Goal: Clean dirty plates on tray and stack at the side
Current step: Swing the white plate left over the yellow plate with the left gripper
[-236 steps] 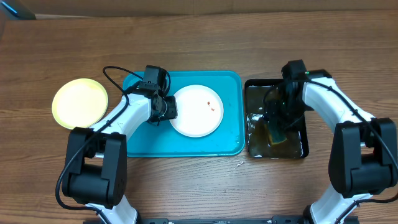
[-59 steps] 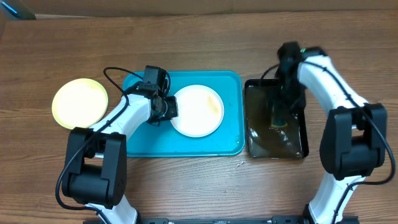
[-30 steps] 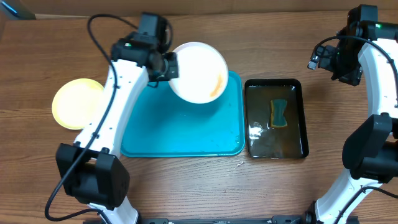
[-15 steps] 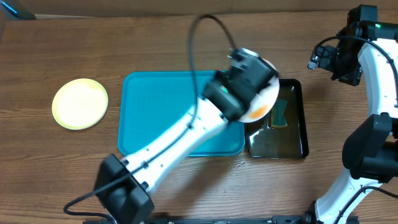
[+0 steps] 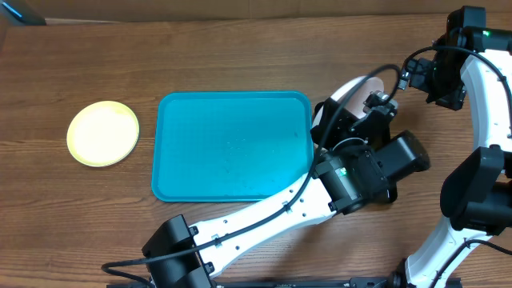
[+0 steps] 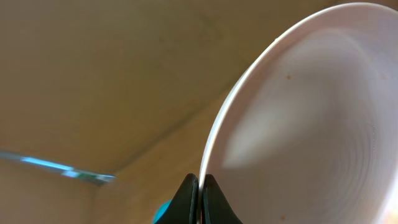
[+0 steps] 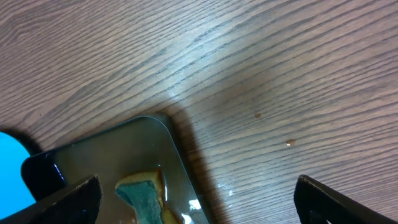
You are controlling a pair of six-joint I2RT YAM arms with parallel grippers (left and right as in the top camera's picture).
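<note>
White plate [image 6: 311, 124] is pinched by its rim in the left tool [image 6: 200, 186], whose fingers are narrowed onto the edge. It is held tilted off the worktop [image 5: 240, 56], right of the tray [image 5: 232, 144] and over the black tray [image 7: 93, 158]. Yellow plate [image 5: 102, 134] lies flat on the worktop just left of the tray, not touching it, while the right tool [image 7: 199, 205] is spread wide with nothing between its fingers, hovering above the far corner of the black tray, where a sponge [image 7: 144, 190] lies.
</note>
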